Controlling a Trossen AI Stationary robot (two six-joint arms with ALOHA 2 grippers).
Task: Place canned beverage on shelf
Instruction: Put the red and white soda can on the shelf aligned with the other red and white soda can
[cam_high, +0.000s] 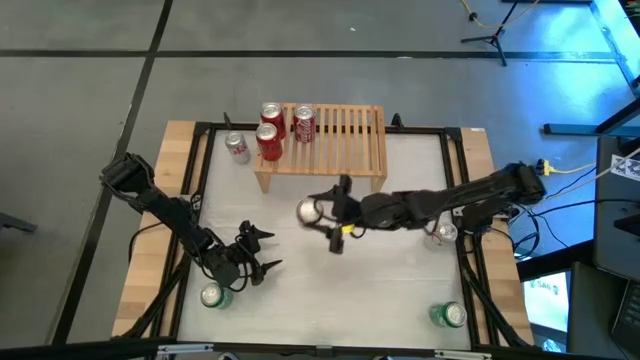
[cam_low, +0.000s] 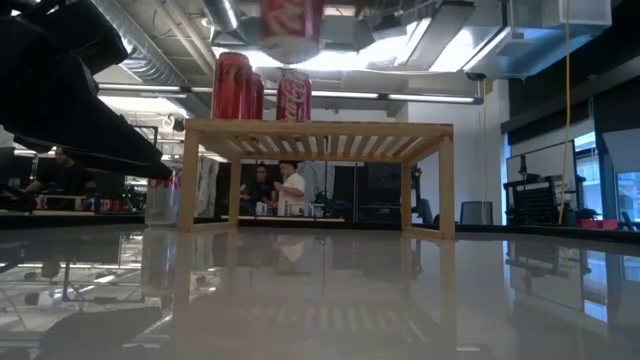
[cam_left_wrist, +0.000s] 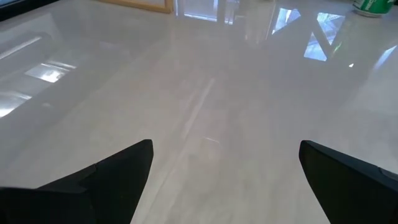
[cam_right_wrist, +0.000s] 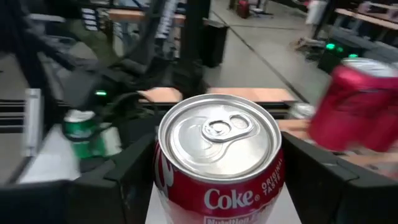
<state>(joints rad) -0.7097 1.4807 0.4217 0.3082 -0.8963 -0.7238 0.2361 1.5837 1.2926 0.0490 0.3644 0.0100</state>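
The shelf (cam_high: 335, 140) of pale wood stands at the table's far middle, with three red cans (cam_high: 273, 118) upright on the left part of its slatted top. In the low view those cans (cam_low: 232, 85) stand on the shelf (cam_low: 318, 135), and the bottom of a raised red Coke can (cam_low: 292, 15) shows above them. My right gripper (cam_high: 312, 211) is shut on that Coke can (cam_right_wrist: 217, 155), in front of the shelf. My left gripper (cam_high: 262, 252) waits open at the near left, low over bare table (cam_left_wrist: 205, 93). My right gripper pinches the Coke can's two opposite sides (cam_right_wrist: 163, 180) between its two fingers (cam_right_wrist: 124, 180), a little below the rim. The fingers lie about level and come from the table's right side. The can stands upright, top up, lifted clear of the table.
A silver can (cam_high: 236, 147) stands on the table left of the shelf, another (cam_high: 440, 233) by the right edge. Green cans stand at the near left (cam_high: 213, 296) and near right (cam_high: 449, 315). The right part of the shelf's top is bare.
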